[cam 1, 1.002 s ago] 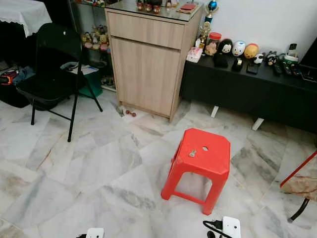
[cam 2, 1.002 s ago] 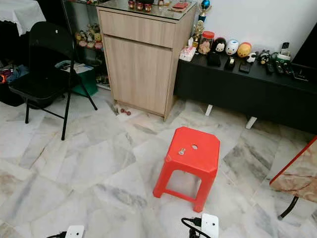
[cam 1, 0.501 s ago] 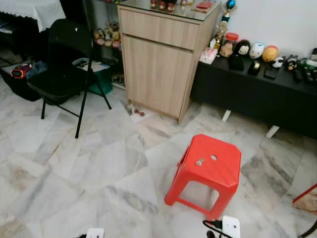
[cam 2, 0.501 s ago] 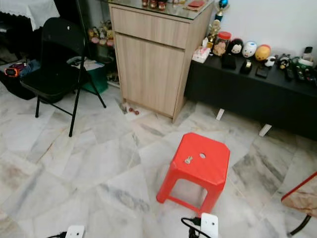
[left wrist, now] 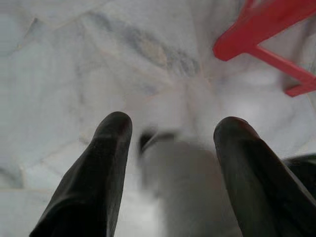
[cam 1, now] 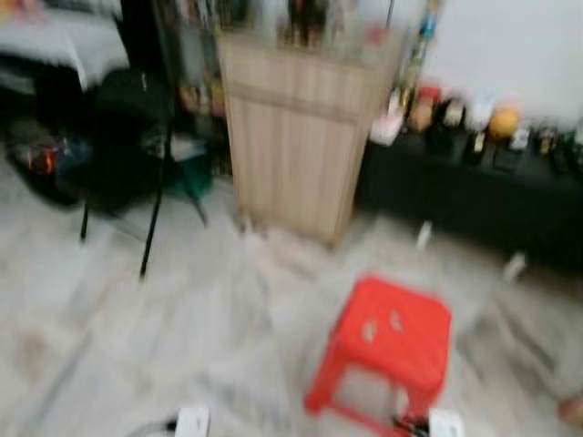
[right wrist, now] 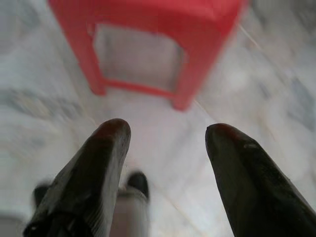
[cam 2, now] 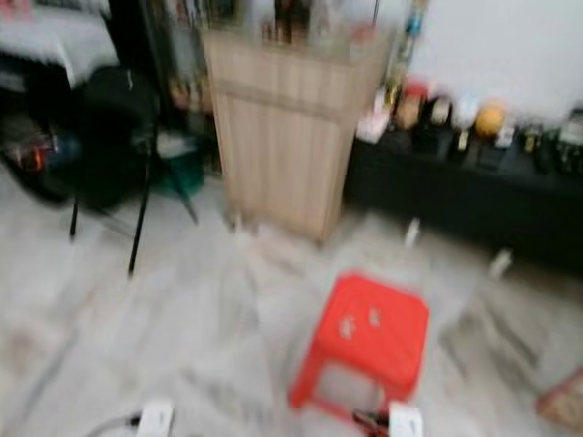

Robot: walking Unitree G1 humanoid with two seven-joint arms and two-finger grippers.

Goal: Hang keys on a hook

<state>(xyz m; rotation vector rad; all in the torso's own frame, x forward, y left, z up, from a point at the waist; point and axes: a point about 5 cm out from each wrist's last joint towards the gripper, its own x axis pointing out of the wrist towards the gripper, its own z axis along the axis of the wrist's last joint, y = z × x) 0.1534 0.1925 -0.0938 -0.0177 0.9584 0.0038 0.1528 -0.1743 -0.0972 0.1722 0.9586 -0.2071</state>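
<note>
Head views: heavily blurred, robot looks to be walking. Red stool (cam 1: pixel 392 341) is standing on the marble floor (cam 1: pixel 137 337); a small pale blob near the seat's middle, probably the keys (cam 1: pixel 368 331), too smeared to confirm. Wooden cabinet (cam 1: pixel 296 132) behind it. No hook that I can make out.

Left wrist: left gripper (left wrist: pixel 173 136) is hanging over the floor, fingers spread wide, empty.

Right wrist: right gripper (right wrist: pixel 165 133) is facing the stool, fingers wide, empty.

Advice: stop squarely at the stool's near edge, let the blur settle, then reach with the right.
</note>
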